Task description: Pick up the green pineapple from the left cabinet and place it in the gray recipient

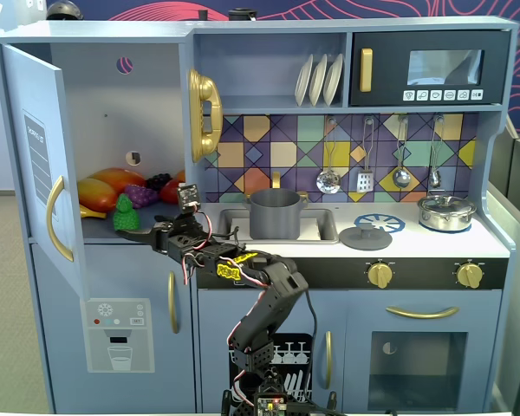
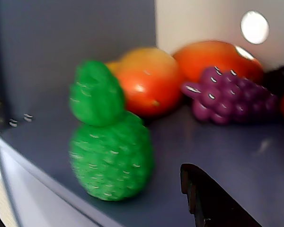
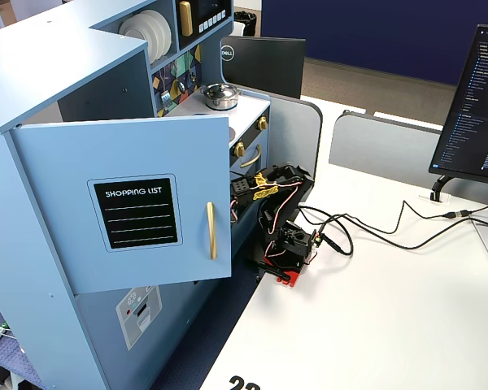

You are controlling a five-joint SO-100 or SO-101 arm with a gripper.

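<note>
Green pineapple (image 1: pixel 126 213) is standing upright at the cabinet shelf (image 1: pixel 104 232) edge, just left of the pincer (image 1: pixel 149 234); it's not clenched.

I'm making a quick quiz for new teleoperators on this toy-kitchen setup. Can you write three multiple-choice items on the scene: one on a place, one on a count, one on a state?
1. Where is the green pineapple?
A. In the sink
B. At the front of the left cabinet shelf
C. On the stove

2. How many white plates stand in the upper rack?
A. Three
B. One
C. Five

3. What is the state of the gray recipient?
A. Lidded
B. Tipped over
C. Upright and uncovered, in the sink

Answers: 1 B, it stands near the shelf's front edge in the wrist view. 2 A, three stand side by side. 3 C, its open rim shows, and a gray lid lies on the counter.
</note>
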